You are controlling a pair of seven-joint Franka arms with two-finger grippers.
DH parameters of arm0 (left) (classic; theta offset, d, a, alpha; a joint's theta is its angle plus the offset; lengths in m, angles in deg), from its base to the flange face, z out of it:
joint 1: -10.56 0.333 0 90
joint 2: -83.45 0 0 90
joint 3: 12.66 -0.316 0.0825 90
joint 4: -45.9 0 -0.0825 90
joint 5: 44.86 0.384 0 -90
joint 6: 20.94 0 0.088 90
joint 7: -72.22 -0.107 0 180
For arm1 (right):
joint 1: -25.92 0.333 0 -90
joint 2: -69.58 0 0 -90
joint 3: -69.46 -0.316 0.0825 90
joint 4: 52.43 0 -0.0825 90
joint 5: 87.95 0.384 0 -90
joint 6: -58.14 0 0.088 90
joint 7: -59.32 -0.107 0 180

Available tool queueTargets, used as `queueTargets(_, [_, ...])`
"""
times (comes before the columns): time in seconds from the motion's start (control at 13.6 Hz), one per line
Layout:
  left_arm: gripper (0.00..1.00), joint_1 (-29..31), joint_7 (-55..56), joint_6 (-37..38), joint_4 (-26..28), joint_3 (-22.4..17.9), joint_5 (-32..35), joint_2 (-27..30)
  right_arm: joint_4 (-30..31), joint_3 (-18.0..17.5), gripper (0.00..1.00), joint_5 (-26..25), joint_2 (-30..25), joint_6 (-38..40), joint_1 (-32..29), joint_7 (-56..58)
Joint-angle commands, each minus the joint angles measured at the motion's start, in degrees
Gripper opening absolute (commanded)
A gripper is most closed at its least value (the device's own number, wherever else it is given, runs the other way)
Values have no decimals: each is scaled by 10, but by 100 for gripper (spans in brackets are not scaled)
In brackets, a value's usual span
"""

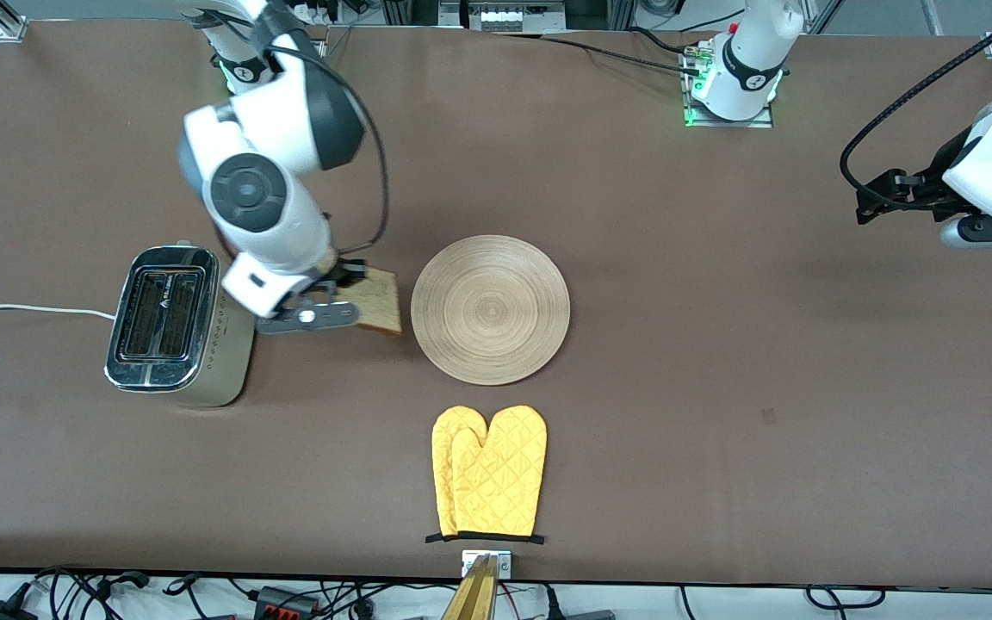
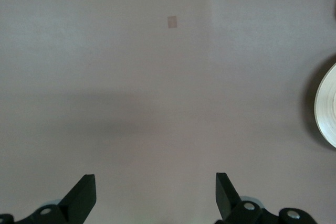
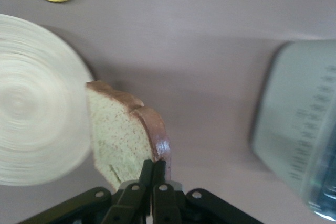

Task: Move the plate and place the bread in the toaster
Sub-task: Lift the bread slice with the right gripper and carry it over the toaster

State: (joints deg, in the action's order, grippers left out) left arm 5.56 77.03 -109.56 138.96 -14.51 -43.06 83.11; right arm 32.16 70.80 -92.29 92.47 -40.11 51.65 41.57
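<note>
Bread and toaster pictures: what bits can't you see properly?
- Bread: in the front view the right gripper, shut on it, and its arm cover one end.
- Toaster: cut off by the right wrist view's edge, and blurred.
- Plate: only a sliver at the left wrist view's edge.
- Left gripper: open over bare table; only fingertips show.

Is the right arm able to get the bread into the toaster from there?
Probably yes. The right gripper is shut on the bread, held up between the plate and the toaster. The toaster's slots look open on top with nothing between.
</note>
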Motion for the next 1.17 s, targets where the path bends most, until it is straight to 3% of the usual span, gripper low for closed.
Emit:
queueTargets(0.0, [100,-5,6,3,-3,18,-6,11,5,22,0,-30,-25,44,-30,45])
queueTargets(0.29, [100,-6,6,2,-16,26,-5,10,4,74,0,-132,-30,72,-31,54])
queueTargets(0.59, [100,-6,5,3,-17,27,-5,10,2,70,0,-199,-48,129,-14,56])
queueTargets(1.1, [100,-6,5,4,-17,27,-5,10,1,75,0,-255,-59,132,-24,120])
